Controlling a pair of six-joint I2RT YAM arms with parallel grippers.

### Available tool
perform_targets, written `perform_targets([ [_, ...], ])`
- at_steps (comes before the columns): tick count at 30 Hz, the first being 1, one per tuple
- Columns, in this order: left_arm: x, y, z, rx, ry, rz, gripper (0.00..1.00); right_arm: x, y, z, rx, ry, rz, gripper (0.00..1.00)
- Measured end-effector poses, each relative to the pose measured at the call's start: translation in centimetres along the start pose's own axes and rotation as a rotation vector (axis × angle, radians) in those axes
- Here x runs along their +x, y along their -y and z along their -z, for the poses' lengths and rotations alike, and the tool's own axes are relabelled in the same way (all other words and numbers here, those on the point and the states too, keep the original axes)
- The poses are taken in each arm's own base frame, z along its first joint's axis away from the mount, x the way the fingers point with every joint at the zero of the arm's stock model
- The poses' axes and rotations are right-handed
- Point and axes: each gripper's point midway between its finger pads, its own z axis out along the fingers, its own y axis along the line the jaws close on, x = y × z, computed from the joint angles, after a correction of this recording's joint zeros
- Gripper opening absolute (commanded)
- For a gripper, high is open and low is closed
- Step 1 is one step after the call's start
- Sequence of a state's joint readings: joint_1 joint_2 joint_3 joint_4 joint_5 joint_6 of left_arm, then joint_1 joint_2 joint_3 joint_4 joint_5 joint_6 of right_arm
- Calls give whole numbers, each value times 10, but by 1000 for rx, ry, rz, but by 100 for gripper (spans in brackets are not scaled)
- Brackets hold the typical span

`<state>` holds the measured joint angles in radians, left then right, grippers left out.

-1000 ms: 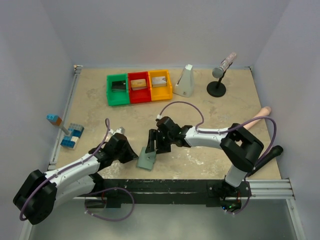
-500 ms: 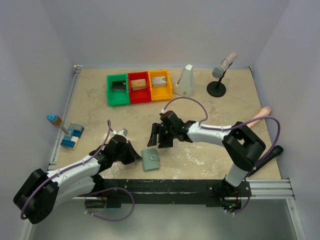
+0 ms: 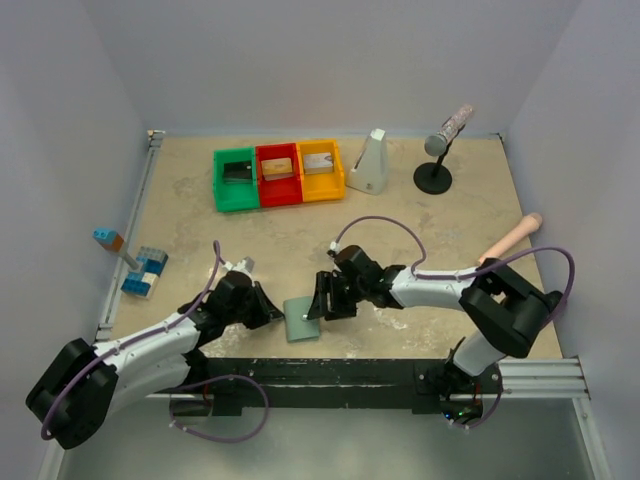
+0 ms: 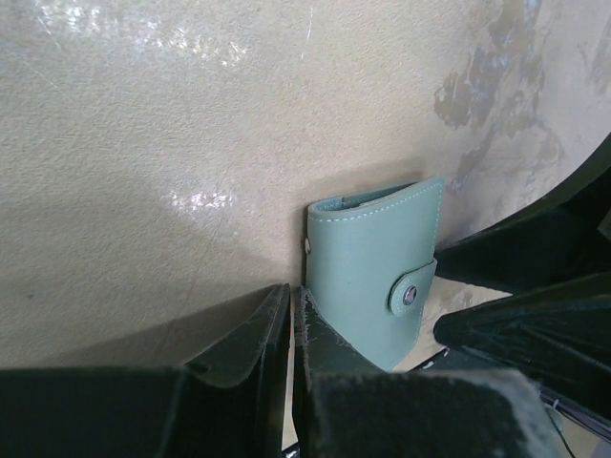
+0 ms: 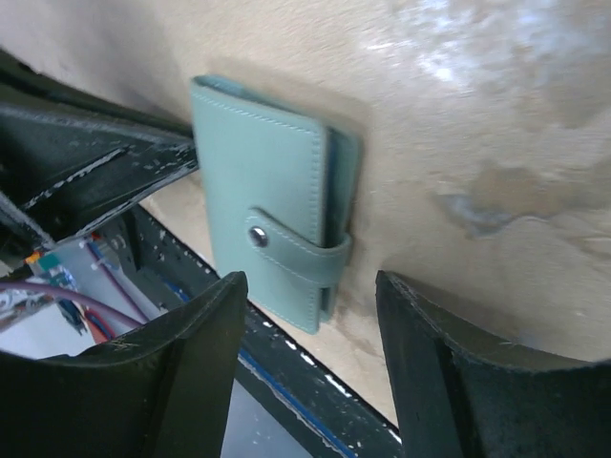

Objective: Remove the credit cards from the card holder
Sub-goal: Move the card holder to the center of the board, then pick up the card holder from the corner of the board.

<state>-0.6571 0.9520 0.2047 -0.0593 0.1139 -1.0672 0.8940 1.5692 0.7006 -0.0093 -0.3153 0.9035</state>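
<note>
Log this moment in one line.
card holder: flat on table, snapped shut | left gripper: shut, beside it | right gripper: open, by it

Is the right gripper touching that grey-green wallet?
Cannot tell. In the right wrist view the open right gripper flanks the grey-green snap-tab wallet; one finger overlaps its edge.

L arm (image 3: 150,345) & R arm (image 3: 435,287) both had white link shells w/ black rounded joint housings & big black shoulder drums near the bases. A thin purple cable (image 3: 380,219) ran in loose loops along each arm. Fingers (image 5: 181,363), seen close, were matte black, broad & gently curved, w/ scuffed, pale-worn edges.
</note>
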Motion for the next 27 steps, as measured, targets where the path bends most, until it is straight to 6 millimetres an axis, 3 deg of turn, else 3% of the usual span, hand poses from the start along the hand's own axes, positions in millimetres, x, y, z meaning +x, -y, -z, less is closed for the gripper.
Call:
perform_targets([
  [3, 1, 3, -1, 16, -4, 9, 11, 7, -8, -5, -31, -16, 19, 57],
  [16, 2, 3, -2, 40, 5, 15, 11, 16, -8, -9, -104, -14, -9, 50],
  [23, 2, 1, 0, 54, 24, 30, 11, 25, -8, -10, -145, -16, -32, 39],
  [27, 2, 0, 1, 55, 27, 33, 11, 29, -8, -11, -150, -23, -37, 42],
])
